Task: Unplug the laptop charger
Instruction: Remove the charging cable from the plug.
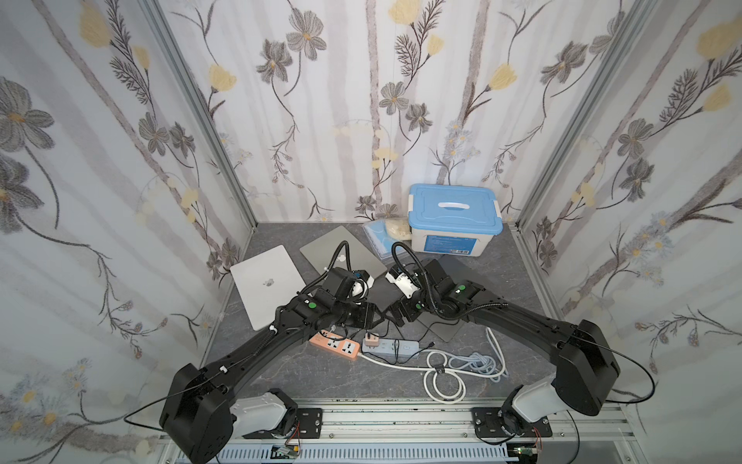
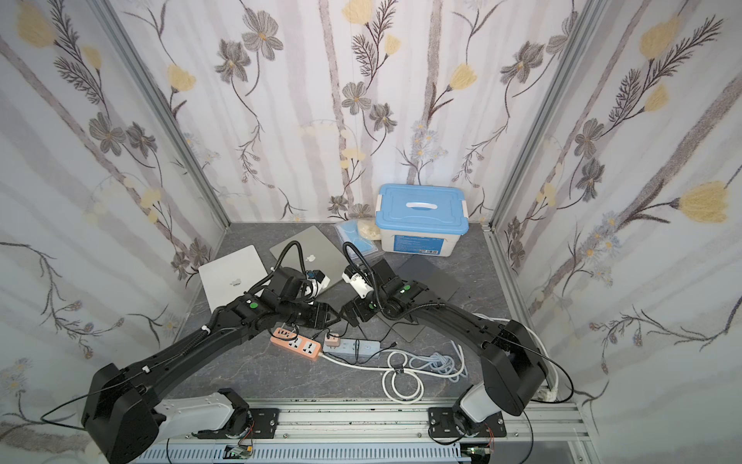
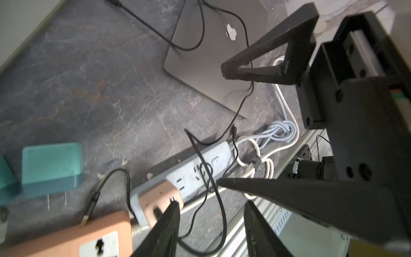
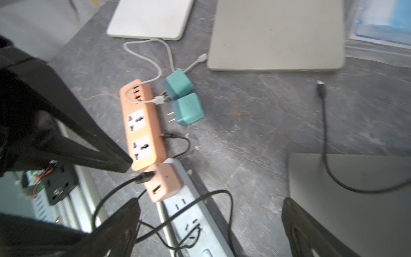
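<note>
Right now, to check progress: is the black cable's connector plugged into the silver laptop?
No: the black cable's connector lies bare on the table, apart from the silver laptop.

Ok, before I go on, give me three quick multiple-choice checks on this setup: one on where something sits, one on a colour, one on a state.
1. The pink charger sits: A) plugged into the grey power strip; B) on a laptop lid; C) in the storage box.
2. The two loose chargers beside the orange power strip are: A) white; B) black; C) teal.
3. The black cable's plug near the dark laptop is: A) in a port; B) lying free on the table; C) under a laptop.
Answers: 1 A, it stands plugged at the strip's end; 2 C, both bodies are teal, prongs bare; 3 B, it rests on bare tabletop.
</note>
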